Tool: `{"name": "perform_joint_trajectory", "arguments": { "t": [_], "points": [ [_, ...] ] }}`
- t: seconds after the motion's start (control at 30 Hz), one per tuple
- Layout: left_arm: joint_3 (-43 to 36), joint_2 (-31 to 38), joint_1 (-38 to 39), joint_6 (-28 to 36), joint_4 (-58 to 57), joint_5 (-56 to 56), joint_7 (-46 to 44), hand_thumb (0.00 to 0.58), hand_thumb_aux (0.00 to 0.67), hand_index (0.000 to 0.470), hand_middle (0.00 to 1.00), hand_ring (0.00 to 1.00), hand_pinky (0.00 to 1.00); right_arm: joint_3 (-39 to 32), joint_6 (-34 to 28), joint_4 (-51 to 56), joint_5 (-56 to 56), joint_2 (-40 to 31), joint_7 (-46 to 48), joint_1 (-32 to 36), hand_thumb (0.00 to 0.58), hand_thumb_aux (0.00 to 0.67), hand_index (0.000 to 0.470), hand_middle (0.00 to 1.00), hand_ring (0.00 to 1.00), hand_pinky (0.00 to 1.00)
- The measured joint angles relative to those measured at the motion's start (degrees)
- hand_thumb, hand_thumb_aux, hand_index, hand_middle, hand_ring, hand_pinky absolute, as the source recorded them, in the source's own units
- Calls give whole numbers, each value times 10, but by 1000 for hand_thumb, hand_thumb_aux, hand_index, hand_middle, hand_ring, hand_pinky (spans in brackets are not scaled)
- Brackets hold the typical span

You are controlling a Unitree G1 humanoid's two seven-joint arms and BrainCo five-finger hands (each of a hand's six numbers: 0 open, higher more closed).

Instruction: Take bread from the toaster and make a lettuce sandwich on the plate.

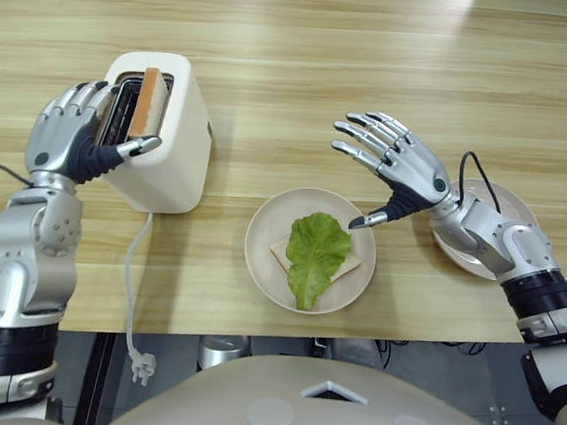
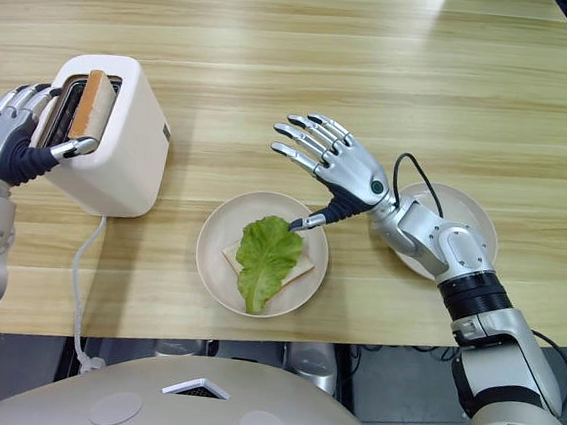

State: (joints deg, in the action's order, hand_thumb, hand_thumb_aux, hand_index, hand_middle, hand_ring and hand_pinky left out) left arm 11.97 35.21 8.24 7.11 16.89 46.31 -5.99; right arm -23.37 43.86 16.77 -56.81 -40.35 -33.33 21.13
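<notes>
A cream toaster (image 1: 169,151) stands at the left of the wooden table with a slice of bread (image 1: 150,101) sticking up from its slot. My left hand (image 1: 70,132) rests against the toaster's left side, fingers curved over its top and thumb near the bread. A beige plate (image 1: 259,260) in the middle holds a slice of bread (image 1: 355,264) with a green lettuce leaf (image 1: 314,251) lying on it. My right hand (image 1: 394,163) hovers open above the plate's right rim, fingers spread, thumb tip close to the lettuce, holding nothing.
A second beige plate (image 1: 511,199) lies at the right, mostly under my right forearm. The toaster's white cord (image 1: 135,289) runs over the table's front edge, its plug dangling. Bare wood stretches across the far half of the table.
</notes>
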Motion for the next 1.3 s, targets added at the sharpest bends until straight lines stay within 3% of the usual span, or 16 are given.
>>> {"name": "perform_joint_trajectory", "arguments": {
  "t": [0.03,0.07,0.1,0.13,0.17,0.23,0.6,0.63,0.7,0.73,0.77,0.93,1.03,1.3],
  "points": [
    [-4,0,-5,8,-4,7,1,187,118,81,0,0,0,0,0,0,1,2,0,-3,87,53,36,0,0,0],
    [-5,-1,-7,10,-6,9,2,408,305,209,0,0,0,0,1,0,1,2,0,-5,108,66,45,0,0,0],
    [-9,-1,-10,14,-7,10,2,542,499,343,0,0,0,1,1,1,1,2,0,-8,116,71,49,0,0,0],
    [-16,-1,-11,16,-7,13,2,542,499,343,0,0,0,1,1,1,3,3,0,-10,116,71,49,0,0,0],
    [-24,-2,-13,18,-8,14,2,580,670,460,0,0,0,1,1,1,6,5,0,-12,116,71,49,0,0,0],
    [-34,-4,-17,20,-12,14,1,580,670,460,0,0,0,1,2,1,7,8,0,-12,79,47,32,0,0,0],
    [-52,-7,-36,36,-24,8,4,580,670,460,0,0,0,1,2,5,13,13,-2,-19,71,42,29,0,0,0],
    [-52,-9,-37,37,-24,8,7,580,670,460,0,0,0,1,2,6,13,13,-2,-20,31,18,13,0,0,0],
    [-48,-15,-46,36,-22,4,23,580,670,460,0,0,0,1,2,7,13,13,-2,-20,23,13,9,0,0,0],
    [-43,-18,-51,35,-19,3,32,580,670,460,549,549,549,1,1,7,13,14,-2,-20,5,3,2,0,0,0],
    [-33,-21,-56,33,-9,1,45,580,670,460,1000,1000,1000,1,1,7,13,15,-2,-20,0,0,0,0,0,0],
    [41,-28,-88,-3,75,-16,137,580,670,460,1000,1000,1000,1,0,9,13,19,-4,-20,0,0,0,0,0,0],
    [63,-47,-102,-36,129,-66,148,580,670,460,1000,1000,1000,2,-1,10,13,20,-6,-19,0,0,0,0,0,0],
    [-22,-134,-93,-57,159,-324,4,580,670,460,1000,1000,1000,29,1,-9,21,19,-17,-28,0,0,0,0,0,0]
  ]
}}
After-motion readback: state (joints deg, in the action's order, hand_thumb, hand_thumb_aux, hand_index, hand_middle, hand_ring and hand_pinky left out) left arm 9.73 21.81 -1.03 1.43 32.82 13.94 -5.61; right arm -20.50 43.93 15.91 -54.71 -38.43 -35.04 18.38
